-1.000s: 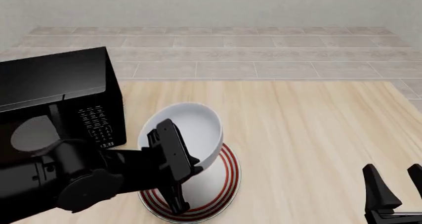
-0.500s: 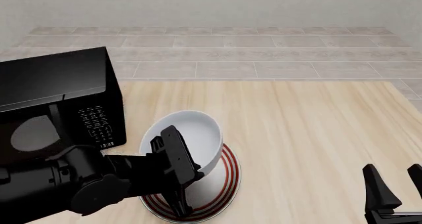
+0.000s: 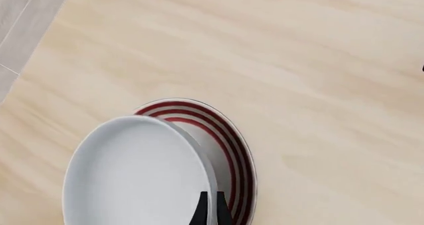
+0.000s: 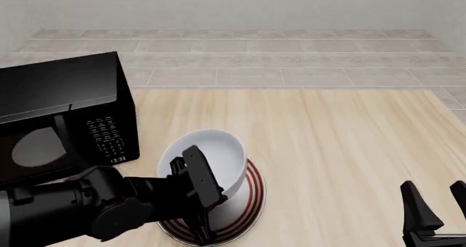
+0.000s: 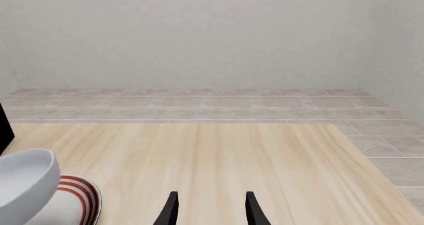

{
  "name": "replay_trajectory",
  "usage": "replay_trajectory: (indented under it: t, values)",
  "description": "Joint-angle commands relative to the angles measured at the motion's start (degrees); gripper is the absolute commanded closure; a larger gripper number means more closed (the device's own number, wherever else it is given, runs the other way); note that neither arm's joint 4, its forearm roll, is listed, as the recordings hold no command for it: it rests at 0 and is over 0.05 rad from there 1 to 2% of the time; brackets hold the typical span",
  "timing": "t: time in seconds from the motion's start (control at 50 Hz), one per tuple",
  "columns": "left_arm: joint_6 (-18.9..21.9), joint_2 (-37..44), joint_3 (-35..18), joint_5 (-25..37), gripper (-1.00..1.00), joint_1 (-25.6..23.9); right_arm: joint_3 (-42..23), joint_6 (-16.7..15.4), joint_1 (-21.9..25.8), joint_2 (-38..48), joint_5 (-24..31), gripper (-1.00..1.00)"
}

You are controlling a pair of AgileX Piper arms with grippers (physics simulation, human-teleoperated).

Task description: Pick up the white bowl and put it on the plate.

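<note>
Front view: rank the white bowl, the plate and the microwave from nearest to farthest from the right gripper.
1. Plate, to the left of the right gripper.
2. White bowl, tilted over the plate, slightly farther left.
3. Microwave, at the table's far left.

A glossy plain white round bowl [image 4: 211,157] is showing no pattern, while the flat white round plate [image 4: 248,200] is displaying three concentric red rings at its rim. The boxy microwave [image 4: 62,113] is showing black, its keypad white-marked. The wooden table [image 4: 350,149] is showing pale streaky grain.
</note>
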Motion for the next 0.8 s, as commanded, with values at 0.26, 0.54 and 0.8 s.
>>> replay_trajectory:
  t: [0.26,0.54,0.8]
  values:
    - [-0.3,2.3,0.4,-2.4,1.00,-0.2,0.0,0.0,0.0,-0.3,0.3,-1.00]
    - [-0.8,3.5,0.7,-3.1,1.00,-0.9,0.0,0.0,0.0,-0.3,0.3,-1.00]
    - [-1.1,4.5,1.1,-4.2,1.00,-1.2,0.0,0.0,0.0,-0.3,0.3,-1.00]
